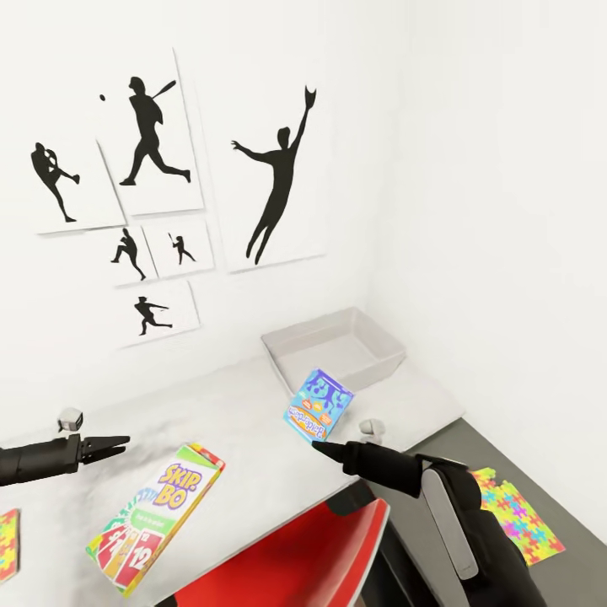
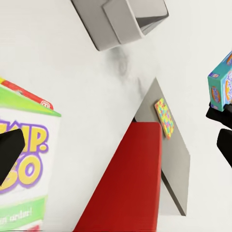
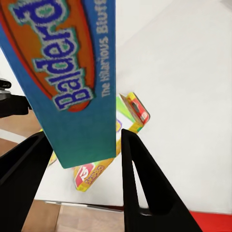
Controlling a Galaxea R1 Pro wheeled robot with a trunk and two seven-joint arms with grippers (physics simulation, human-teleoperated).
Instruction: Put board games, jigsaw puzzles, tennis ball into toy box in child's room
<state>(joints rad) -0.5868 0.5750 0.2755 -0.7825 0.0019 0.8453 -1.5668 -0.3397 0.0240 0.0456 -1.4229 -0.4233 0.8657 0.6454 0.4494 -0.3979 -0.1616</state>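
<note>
Right tool (image 1: 323,444) pinches the blue Balderdash box (image 1: 319,405) by its lower edge, black tapered fingers (image 3: 140,183) clamped on both flat faces, the glossy carton lifted clear above the white table (image 1: 244,413). Just beyond it sits the grey toy box (image 1: 337,347), a shallow square tray with smooth walls. Left tool (image 1: 118,441) hovers over the table holding nothing, its pointed fingers spread wide open. Near it the Skip-Bo box (image 1: 156,516) lies tilted on the table, beside the red chair (image 1: 295,556). A bright jigsaw puzzle (image 1: 516,514) lies on the grey tabletop.
</note>
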